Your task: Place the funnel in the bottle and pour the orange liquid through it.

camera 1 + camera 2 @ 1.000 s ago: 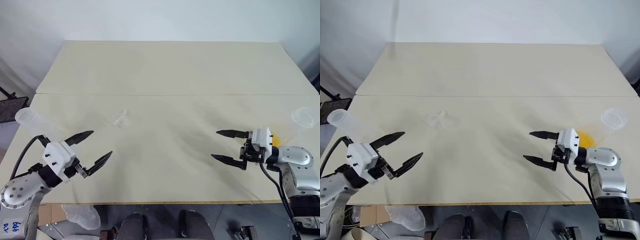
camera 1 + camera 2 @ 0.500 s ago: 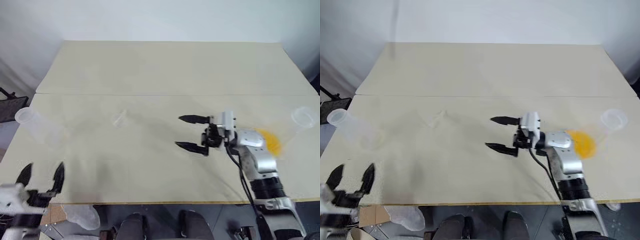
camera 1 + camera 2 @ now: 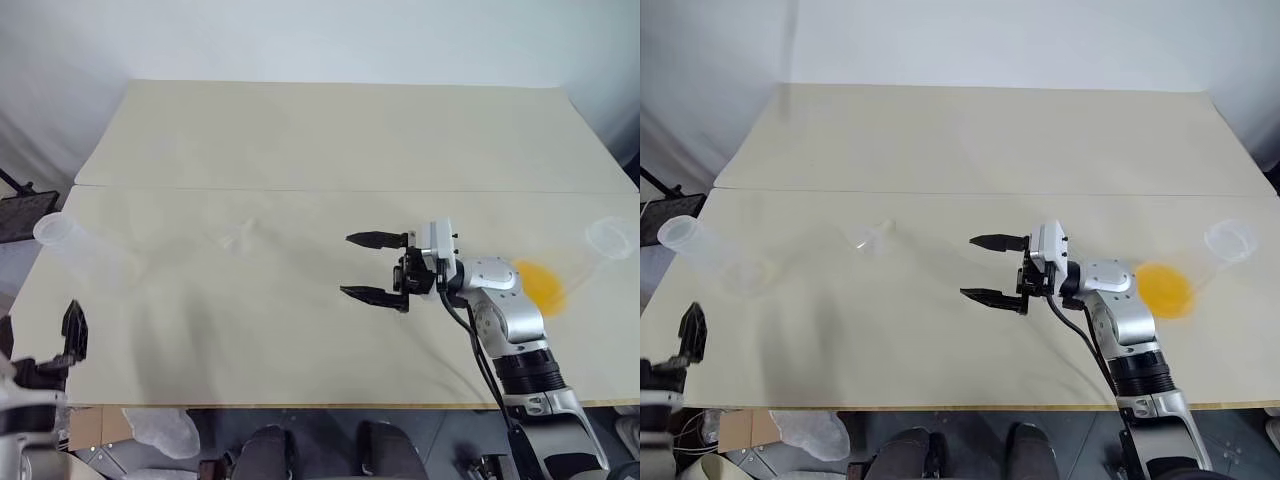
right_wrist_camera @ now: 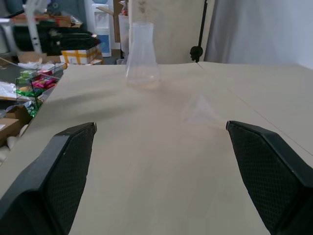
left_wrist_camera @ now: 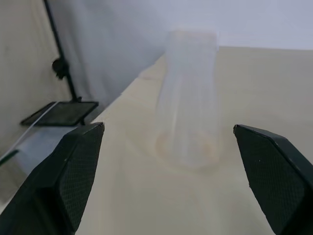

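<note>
While both end effectors gape empty, the right end effector (image 3: 374, 267) faces the funnel (image 3: 236, 240).

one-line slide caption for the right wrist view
Open right tool points across the table toward the faint funnel, with the empty bottle standing beyond it.

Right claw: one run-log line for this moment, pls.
right claw: open, empty, pointing at funnel | left claw: open, facing bottle | orange liquid: in flask by right edge | funnel: on table, not yet in bottle
</note>
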`<action>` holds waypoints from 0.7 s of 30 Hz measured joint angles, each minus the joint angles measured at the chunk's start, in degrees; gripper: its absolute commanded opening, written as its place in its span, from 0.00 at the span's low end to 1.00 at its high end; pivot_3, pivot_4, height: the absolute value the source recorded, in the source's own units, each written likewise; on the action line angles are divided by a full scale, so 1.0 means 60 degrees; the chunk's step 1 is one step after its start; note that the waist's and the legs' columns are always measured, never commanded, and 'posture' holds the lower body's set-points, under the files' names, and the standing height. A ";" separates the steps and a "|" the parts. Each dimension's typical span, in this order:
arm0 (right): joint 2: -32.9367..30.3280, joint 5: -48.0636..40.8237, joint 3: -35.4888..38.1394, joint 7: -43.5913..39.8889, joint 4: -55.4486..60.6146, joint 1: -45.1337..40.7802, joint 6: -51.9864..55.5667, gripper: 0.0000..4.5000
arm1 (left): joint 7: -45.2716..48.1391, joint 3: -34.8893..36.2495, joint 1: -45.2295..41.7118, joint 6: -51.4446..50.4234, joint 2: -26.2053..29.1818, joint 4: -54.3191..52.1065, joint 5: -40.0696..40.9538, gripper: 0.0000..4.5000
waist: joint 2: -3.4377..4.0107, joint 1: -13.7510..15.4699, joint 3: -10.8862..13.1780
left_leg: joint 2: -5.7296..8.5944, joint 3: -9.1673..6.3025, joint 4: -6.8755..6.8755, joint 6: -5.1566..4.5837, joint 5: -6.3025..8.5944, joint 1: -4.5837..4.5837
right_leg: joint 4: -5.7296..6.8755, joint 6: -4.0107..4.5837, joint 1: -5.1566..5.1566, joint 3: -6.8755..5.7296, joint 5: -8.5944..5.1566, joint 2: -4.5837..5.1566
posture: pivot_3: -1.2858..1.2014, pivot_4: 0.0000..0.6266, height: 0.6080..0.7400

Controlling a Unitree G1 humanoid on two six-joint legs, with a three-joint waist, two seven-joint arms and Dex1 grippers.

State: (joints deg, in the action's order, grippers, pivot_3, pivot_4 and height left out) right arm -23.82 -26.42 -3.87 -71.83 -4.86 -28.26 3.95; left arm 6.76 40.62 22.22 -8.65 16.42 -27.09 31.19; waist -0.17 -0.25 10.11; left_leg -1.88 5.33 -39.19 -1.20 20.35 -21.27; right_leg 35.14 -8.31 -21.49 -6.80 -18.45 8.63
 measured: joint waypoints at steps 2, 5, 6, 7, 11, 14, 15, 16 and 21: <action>-0.0037 0.0000 -0.0015 -0.0002 0.0031 0.0040 0.0021 0.99 | -0.0202 -0.0040 -0.0564 -0.0595 0.0443 0.0149 0.0005 1.00 | -0.0001 -0.0017 0.0000 | 0.0002 0.0004 0.0000 0.0001 0.0001 0.0001 | 0.0002 0.0000 -0.0002 -0.0001 0.0000 -0.0001 | 0.52 0.24 1.00; -0.0020 -0.0003 -0.0065 0.0027 0.0222 0.0058 0.0171 0.99 | -0.0569 -0.0076 -0.1902 -0.1316 0.1264 0.0684 -0.0002 1.00 | -0.0001 0.0005 0.0000 | 0.0014 0.0000 -0.0005 0.0012 -0.0005 0.0002 | 0.0019 0.0000 -0.0004 -0.0007 0.0000 -0.0011 | 0.52 0.24 1.00; -0.0012 -0.0004 -0.0076 0.0046 0.0304 0.0058 0.0196 0.99 | -0.0654 -0.0108 -0.2348 -0.1524 0.1492 0.0889 -0.0008 1.00 | 0.0000 0.0010 0.0000 | 0.0013 -0.0001 -0.0005 0.0012 -0.0005 0.0008 | 0.0033 0.0000 -0.0004 -0.0003 0.0000 -0.0005 | 0.52 0.24 1.00; 0.0012 -0.0004 -0.0083 0.0062 0.0361 0.0059 0.0205 0.99 | -0.0707 -0.0142 -0.2622 -0.1673 0.1622 0.1011 -0.0035 1.00 | 0.0000 0.0008 0.0000 | 0.0015 -0.0001 -0.0005 0.0012 -0.0005 0.0008 | 0.0034 0.0000 -0.0004 -0.0003 0.0000 -0.0005 | 0.52 0.24 1.00; 0.0041 -0.0007 -0.0095 0.0172 0.0448 0.0072 0.0275 0.99 | -0.0774 -0.0351 -0.3536 -0.2054 0.1941 0.1803 -0.0205 1.00 | -0.0001 0.0002 0.0000 | 0.0029 0.0001 -0.0004 0.0019 -0.0001 0.0007 | 0.0035 0.0000 -0.0009 -0.0010 0.0000 -0.0012 | 0.52 0.24 1.00; 0.0066 -0.0007 -0.0095 0.0280 0.0531 0.0090 0.0355 0.99 | -0.0637 -0.0572 -0.3950 -0.2143 0.2114 0.2328 -0.0344 1.00 | -0.0001 -0.0009 0.0000 | 0.0028 0.0005 -0.0004 0.0025 -0.0001 0.0008 | 0.0038 0.0000 -0.0014 -0.0017 0.0000 -0.0018 | 0.52 0.24 1.00; 0.0092 -0.0007 -0.0095 0.0334 0.0596 0.0096 0.0373 0.99 | -0.0575 -0.0601 -0.4067 -0.2186 0.2162 0.2463 -0.0377 1.00 | -0.0001 -0.0011 0.0000 | 0.0028 0.0005 -0.0004 0.0026 -0.0002 0.0008 | 0.0040 0.0000 -0.0014 -0.0017 0.0000 -0.0019 | 0.52 0.24 1.00; 0.0111 -0.0007 -0.0095 0.0372 0.0644 0.0103 0.0376 0.99 | -0.0560 -0.0610 -0.4137 -0.2204 0.2183 0.2533 -0.0400 1.00 | -0.0001 -0.0012 0.0000 | 0.0027 0.0005 -0.0004 0.0027 -0.0002 0.0008 | 0.0039 0.0000 -0.0015 -0.0017 0.0000 -0.0018 | 0.52 0.24 1.00; 0.0140 -0.0007 -0.0091 0.0587 0.0849 0.0318 0.0382 1.00 | -0.0218 -0.0614 -0.4464 -0.2189 0.2317 0.2983 -0.0481 0.80 | -0.0002 0.0002 0.0000 | 0.0031 0.0004 -0.0004 0.0027 -0.0002 0.0008 | 0.0041 0.0000 -0.0014 -0.0015 0.0000 -0.0015 | 0.52 0.24 1.00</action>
State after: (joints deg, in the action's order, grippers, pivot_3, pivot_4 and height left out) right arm -22.99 -26.46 -4.41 -68.30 0.23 -26.35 6.24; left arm 5.45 36.93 -4.57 -21.78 30.32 -9.20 28.30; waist -0.18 -0.24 10.11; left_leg -1.70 5.35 -39.21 -1.04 20.34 -21.23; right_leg 35.39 -8.31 -21.57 -6.89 -18.45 8.54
